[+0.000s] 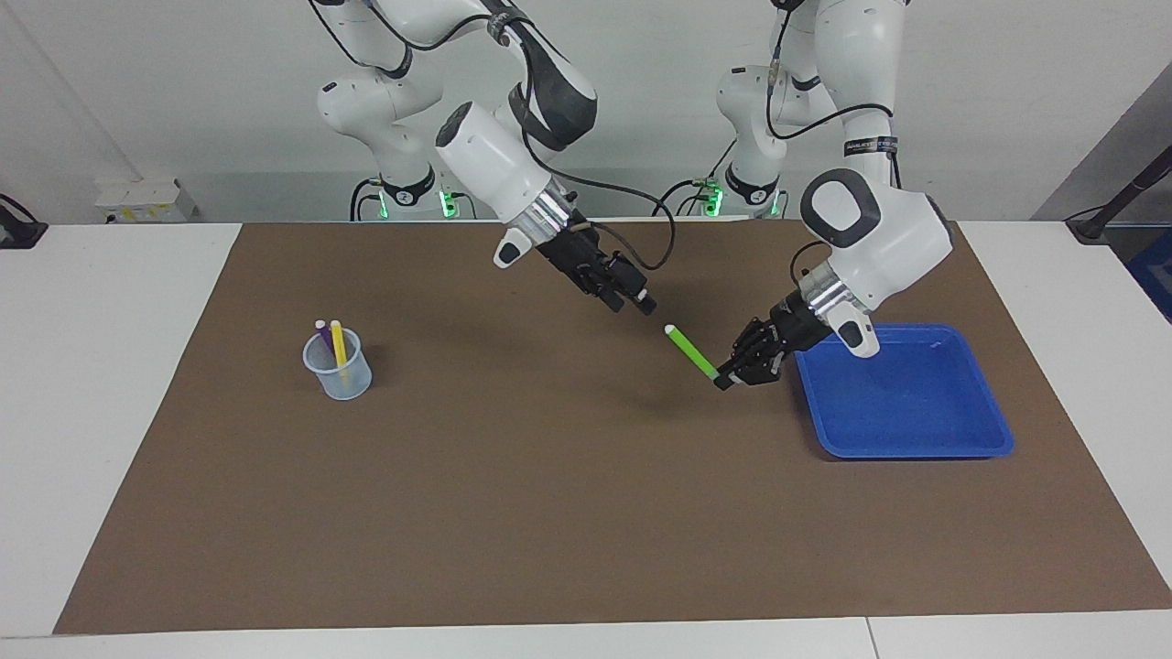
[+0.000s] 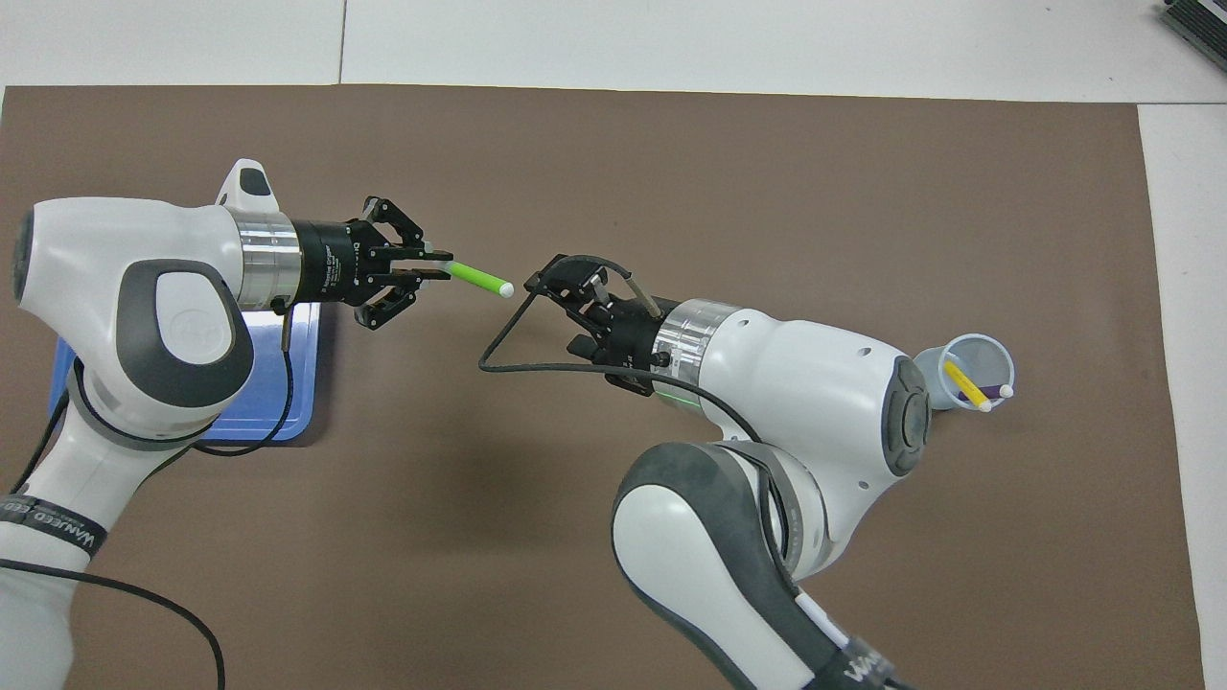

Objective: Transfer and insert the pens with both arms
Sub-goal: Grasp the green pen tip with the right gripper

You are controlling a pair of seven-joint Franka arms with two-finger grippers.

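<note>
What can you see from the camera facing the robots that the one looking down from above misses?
Only the facing view shows the whole blue tray and that both grippers hang in the air above the mat.

Only the overhead view looks down into the cup at the yellow pen and purple pen.

Both show the left gripper holding the green pen, its whitish tip toward the right gripper.

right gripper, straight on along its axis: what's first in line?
The white tip of the green pen held out by the left gripper. The right gripper points toward it, a gap between them; whether the heights match exactly is hard to judge.
</note>
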